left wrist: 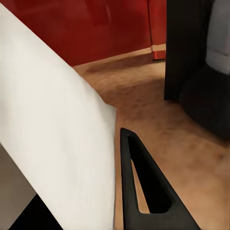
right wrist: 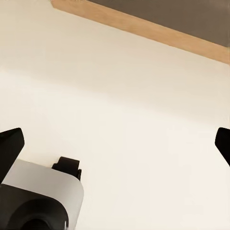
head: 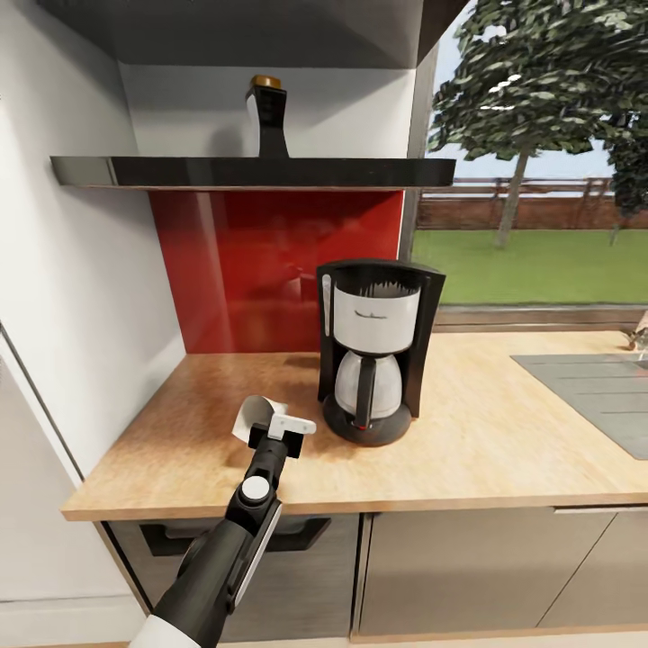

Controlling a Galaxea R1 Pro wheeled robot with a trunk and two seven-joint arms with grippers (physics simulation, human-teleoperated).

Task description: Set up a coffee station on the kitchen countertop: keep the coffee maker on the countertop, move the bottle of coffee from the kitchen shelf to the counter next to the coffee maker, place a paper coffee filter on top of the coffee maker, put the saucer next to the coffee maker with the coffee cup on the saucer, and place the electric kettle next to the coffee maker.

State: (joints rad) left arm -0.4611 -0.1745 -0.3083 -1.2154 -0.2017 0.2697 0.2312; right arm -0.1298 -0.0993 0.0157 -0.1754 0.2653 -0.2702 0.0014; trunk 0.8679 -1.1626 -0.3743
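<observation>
Left gripper: your left arm reaches over the kitchen countertop, jaws clamped on the paper coffee filter, about eight o'clock from the coffee maker.
Filter up close: in the left wrist view the white paper lies against one black finger (the other finger seems hidden behind it).
Bottle of coffee: upright on the dark shelf, eleven o'clock above the machine.
Right gripper: fingertips spread wide apart, grasping nothing, over a pale surface.
</observation>
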